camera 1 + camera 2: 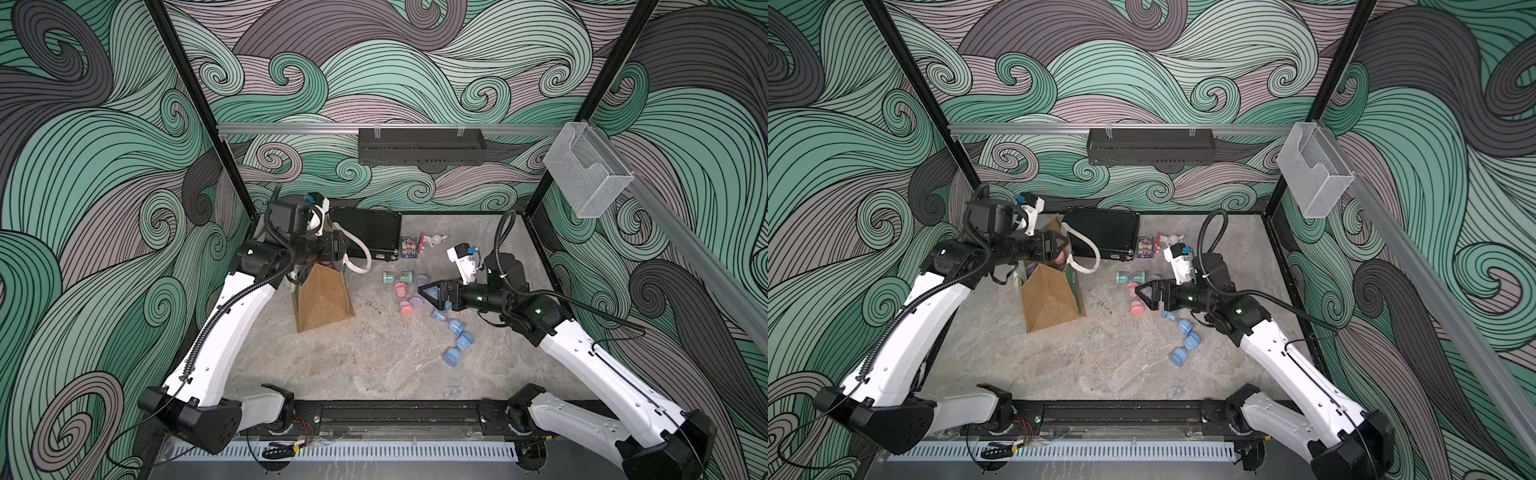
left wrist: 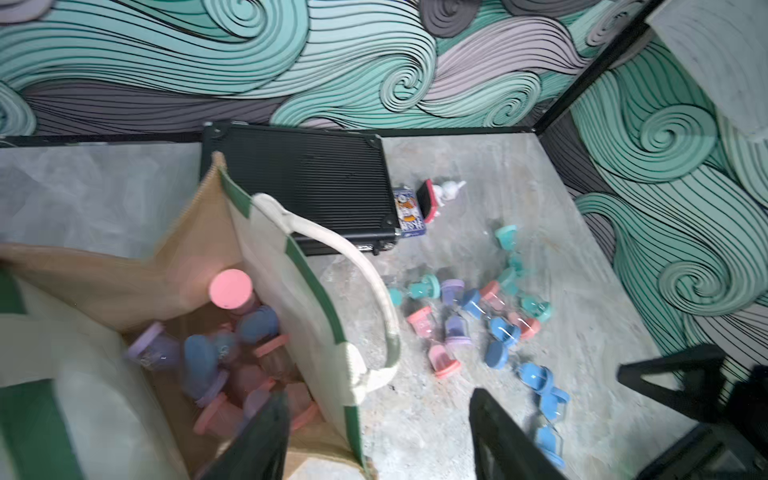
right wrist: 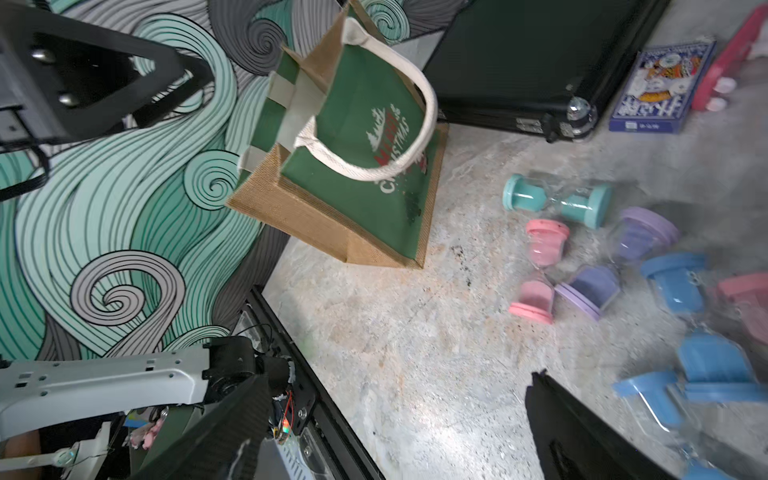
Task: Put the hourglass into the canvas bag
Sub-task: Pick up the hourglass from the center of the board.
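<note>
The left gripper hangs over the mouth of the canvas bag, jaws spread and empty. A pink hourglass, blurred, seems to rest inside atop others. The loose hourglasses lie at the bag's 3 o'clock, by the right gripper, whose jaws stand wide apart. It would do best to close across one waist, clear of neighbours.

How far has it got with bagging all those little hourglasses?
Done: several hourglasses lie in the bag, a pink one on top. In hand: nothing. The left end effector is open above the bag, and the right end effector is open over the loose hourglasses. Left: that whole loose cluster beside the bag, teal, pink, purple and blue.
</note>
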